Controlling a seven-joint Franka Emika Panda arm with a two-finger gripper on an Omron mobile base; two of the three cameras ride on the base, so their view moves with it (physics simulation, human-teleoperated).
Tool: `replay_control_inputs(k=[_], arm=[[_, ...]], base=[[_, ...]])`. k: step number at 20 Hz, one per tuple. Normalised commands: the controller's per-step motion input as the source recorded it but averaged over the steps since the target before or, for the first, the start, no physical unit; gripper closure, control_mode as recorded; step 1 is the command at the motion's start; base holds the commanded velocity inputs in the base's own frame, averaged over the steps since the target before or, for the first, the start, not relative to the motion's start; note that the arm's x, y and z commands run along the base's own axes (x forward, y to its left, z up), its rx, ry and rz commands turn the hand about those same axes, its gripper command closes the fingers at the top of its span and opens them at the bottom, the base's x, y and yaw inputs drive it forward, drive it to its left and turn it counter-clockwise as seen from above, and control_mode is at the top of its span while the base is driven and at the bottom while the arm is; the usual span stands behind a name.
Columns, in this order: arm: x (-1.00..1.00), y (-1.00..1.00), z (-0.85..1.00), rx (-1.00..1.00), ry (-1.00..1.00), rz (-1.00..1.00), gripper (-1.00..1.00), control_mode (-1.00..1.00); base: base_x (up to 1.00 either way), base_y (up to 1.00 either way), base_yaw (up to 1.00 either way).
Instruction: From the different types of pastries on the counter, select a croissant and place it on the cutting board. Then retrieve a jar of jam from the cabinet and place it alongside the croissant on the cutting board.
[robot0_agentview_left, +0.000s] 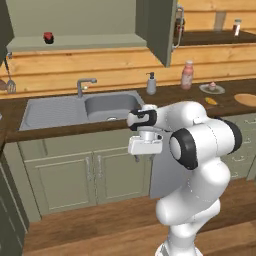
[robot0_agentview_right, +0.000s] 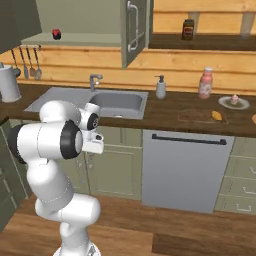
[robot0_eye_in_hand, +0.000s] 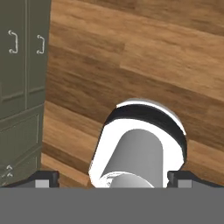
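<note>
The croissant (robot0_agentview_left: 211, 100) (robot0_agentview_right: 216, 115) lies on the cutting board (robot0_agentview_right: 192, 116) at the right of the counter (robot0_agentview_left: 65, 131). A pink-frosted cupcake (robot0_agentview_left: 212, 87) (robot0_agentview_right: 234, 100) sits on a small plate behind it. The jar of jam (robot0_agentview_left: 48, 37) (robot0_agentview_right: 56, 34) stands on the shelf of the open cabinet (robot0_agentview_left: 90, 17), above the sink. My gripper (robot0_agentview_left: 144, 156) (robot0_eye_in_hand: 113, 178) hangs in front of the base cupboards, above counter height, and points down at the floor. Its fingertips (robot0_eye_in_hand: 46, 177) stand wide apart with nothing between them.
A sink (robot0_agentview_left: 75, 109) with a tap fills the counter's left part. A soap dispenser (robot0_agentview_left: 151, 84) and a tall pink bottle (robot0_agentview_left: 187, 75) stand at the back. The cabinet door (robot0_agentview_left: 161, 30) hangs open. A round tan plate (robot0_agentview_left: 246, 99) lies far right.
</note>
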Motion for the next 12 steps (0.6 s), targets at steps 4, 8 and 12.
replay_control_inputs(k=[4,8,12], arm=[[0.0,0.0,0.0,0.0,0.0,0.0,-1.0,1.0],[0.0,0.0,0.0,0.0,0.0,0.0,-1.0,1.0],[0.0,0.0,0.0,0.0,0.0,0.0,-1.0,1.0]], base=[[-0.04,0.96,-0.07],[0.13,0.85,-0.04],[0.8,0.22,0.04]])
